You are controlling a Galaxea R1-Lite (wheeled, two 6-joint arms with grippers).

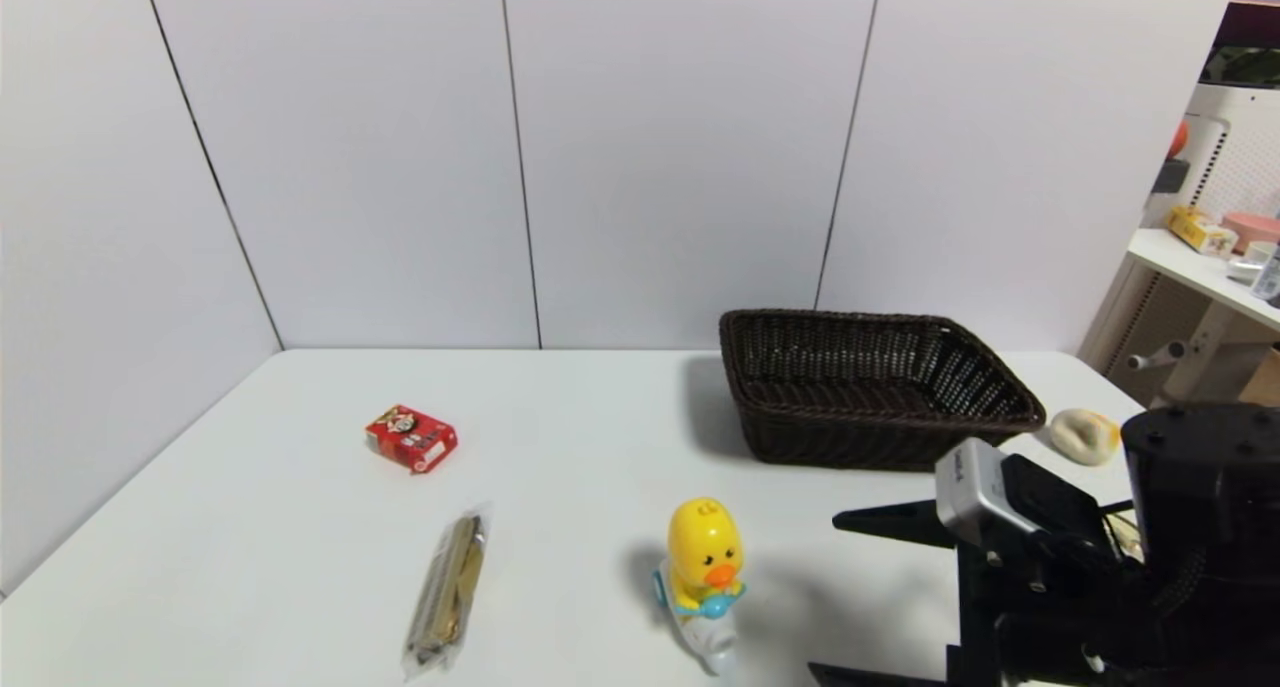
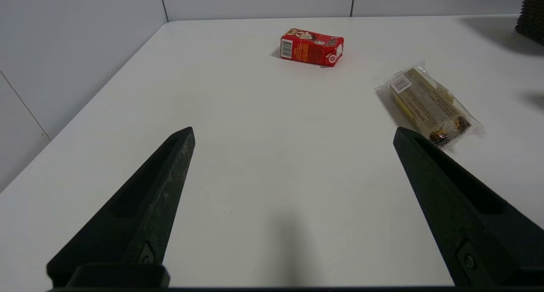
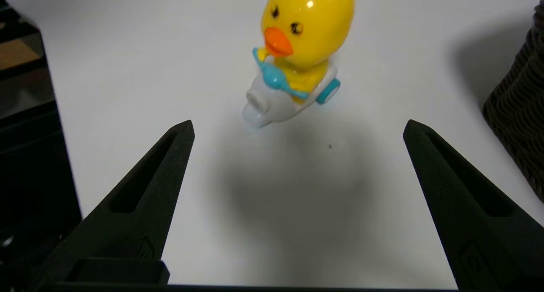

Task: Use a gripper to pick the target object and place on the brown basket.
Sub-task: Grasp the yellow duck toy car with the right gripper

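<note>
While your brown basket sits near the bench's far right edge, the right gripper is spread wide facing the duck toy; left gripper also spread.

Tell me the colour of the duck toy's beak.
Orange, on the yellow duck toy; the right wrist view shows it best.

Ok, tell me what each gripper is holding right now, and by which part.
Nothing. The right gripper has open jaws short of the duck toy; the left gripper is open over bare table.
</note>
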